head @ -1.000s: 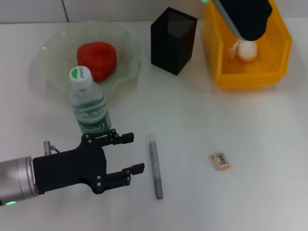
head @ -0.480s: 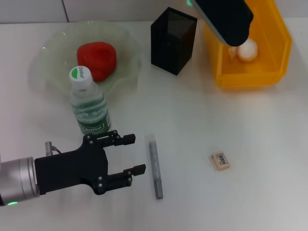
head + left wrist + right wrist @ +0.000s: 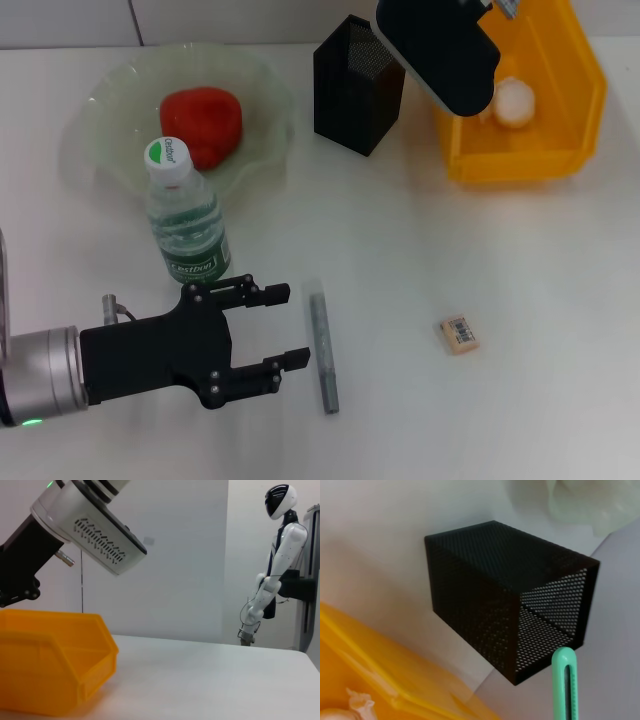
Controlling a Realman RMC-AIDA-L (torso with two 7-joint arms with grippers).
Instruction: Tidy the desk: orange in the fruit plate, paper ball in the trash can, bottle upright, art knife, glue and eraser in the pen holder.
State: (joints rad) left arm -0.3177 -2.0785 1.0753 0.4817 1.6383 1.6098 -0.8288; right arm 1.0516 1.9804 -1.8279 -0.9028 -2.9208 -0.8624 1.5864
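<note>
Right gripper [image 3: 440, 45], shifted from over yellow plastic bin [image 3: 580, 110] toward black mesh pen holder [image 3: 358, 85], carries mint-green art knife [image 3: 565, 682]; fingers closed on it. Knife drop likely next. Left gripper [image 3: 270, 325], fingers apart, edging nearer grey glue stick [image 3: 322, 345].

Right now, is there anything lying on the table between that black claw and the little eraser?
Yes. In the head view, a grey stick-shaped item lies between the left claw and the eraser. Past it, the white table is bare.
</note>
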